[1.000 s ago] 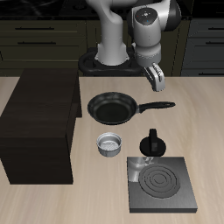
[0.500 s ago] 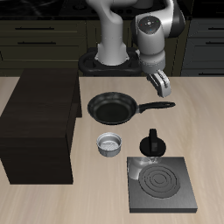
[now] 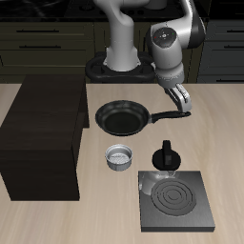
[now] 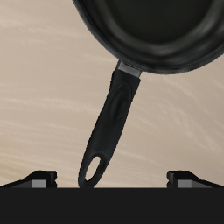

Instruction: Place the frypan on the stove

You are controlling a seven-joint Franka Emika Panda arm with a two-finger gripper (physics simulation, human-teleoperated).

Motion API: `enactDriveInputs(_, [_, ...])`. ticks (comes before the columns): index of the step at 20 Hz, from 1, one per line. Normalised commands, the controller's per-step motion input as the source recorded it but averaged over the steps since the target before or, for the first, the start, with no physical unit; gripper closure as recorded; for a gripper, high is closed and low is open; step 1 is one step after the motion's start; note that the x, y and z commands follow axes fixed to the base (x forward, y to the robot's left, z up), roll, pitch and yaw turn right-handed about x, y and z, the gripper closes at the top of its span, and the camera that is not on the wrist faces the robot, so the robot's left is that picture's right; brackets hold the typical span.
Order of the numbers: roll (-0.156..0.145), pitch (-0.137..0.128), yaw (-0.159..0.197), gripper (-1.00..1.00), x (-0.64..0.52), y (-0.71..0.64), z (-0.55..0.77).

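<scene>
Item, current state: your two-finger grey gripper (image 3: 180, 98) has dropped over the last second from above the table to just over the far end of the long straight handle of the round black shallow frypan (image 3: 123, 117), which sits at frame centre in the exterior view, unmoved and well apart from the flat dark grey square stove (image 3: 174, 202) with its ring burner at lower right. This reads as the approach to a handle grasp; no lift has begun. In the wrist view the fingers (image 4: 40, 178) stand apart with the frypan handle (image 4: 109, 127) between and beyond them, nothing clamped. Also present: small silver-grey bowl (image 3: 118, 156), small black moka pot (image 3: 166, 153) just beside the stove's upper edge, large dark brown cabinet block (image 3: 43, 133) at left. Obscured: the exterior view hides the handle tip behind the gripper, so contact cannot be judged; the wrist view cuts off most of the pan and shows only the fingertips.
</scene>
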Motion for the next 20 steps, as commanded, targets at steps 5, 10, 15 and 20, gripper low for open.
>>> enactDriveInputs(5, [0.021, -0.030, 0.012, -1.00, 0.04, 0.06, -0.02])
enactDriveInputs(10, [0.036, -0.010, 0.003, -1.00, 0.13, 0.05, -0.12])
enactDriveInputs(15, [-0.012, 0.014, -0.007, -1.00, 0.13, -0.04, -0.10])
enactDriveInputs(20, [0.009, -0.012, 0.015, -1.00, 0.05, 0.01, -0.12])
